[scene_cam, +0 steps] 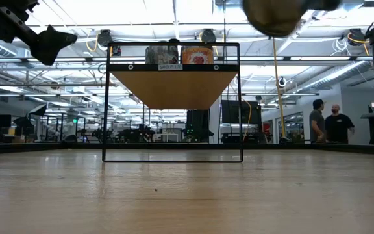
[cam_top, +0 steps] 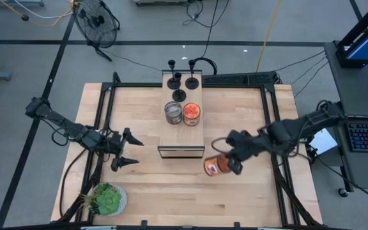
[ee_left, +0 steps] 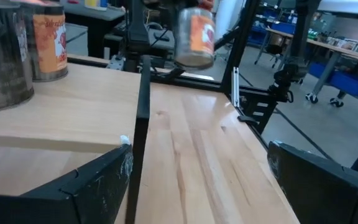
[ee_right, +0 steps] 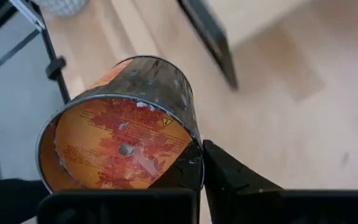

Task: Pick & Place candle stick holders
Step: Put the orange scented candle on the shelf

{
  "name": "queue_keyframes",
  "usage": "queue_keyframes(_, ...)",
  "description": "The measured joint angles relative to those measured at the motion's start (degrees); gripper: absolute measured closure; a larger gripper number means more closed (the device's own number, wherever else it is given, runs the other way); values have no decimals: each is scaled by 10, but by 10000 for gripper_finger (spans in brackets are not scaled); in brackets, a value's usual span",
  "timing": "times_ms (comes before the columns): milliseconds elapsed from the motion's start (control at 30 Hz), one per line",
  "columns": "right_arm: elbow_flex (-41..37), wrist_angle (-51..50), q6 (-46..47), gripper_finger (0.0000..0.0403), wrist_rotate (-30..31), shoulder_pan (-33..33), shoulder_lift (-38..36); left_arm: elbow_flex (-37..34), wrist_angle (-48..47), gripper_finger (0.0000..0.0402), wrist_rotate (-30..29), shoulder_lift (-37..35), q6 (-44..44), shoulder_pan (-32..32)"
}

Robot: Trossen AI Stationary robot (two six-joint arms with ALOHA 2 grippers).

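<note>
Fingers of the right gripper [cam_top: 230,163] clamp an orange-labelled jar [cam_top: 214,166]; left gripper [cam_top: 128,148] fingers spread wide. Candle stick holders [cam_top: 179,78] stand untouched, well beyond both, so the jar probably needs setting down first.

Three small matte-black candle stick holders, each a round flat base with a thin upright stem, all standing upright at the far end of the raised wooden shelf top. One at the far left corner [cam_top: 171,66], one at the far right corner [cam_top: 191,65], one more base between and nearer, at centre [cam_top: 179,95], just beyond the two jars. Three dark holders visible in the high view. All apart from one another, none tipped.
</note>
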Motion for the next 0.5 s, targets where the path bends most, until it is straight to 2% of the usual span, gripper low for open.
queue_keyframes(200, 99, -26, -127, 403, 0, -77, 59, 0, 17, 23, 35, -1, 31, 0)
queue_keyframes(500, 250, -54, -286, 403, 3, -153, 167, 0, 11, 23, 36, -1, 33, 0)
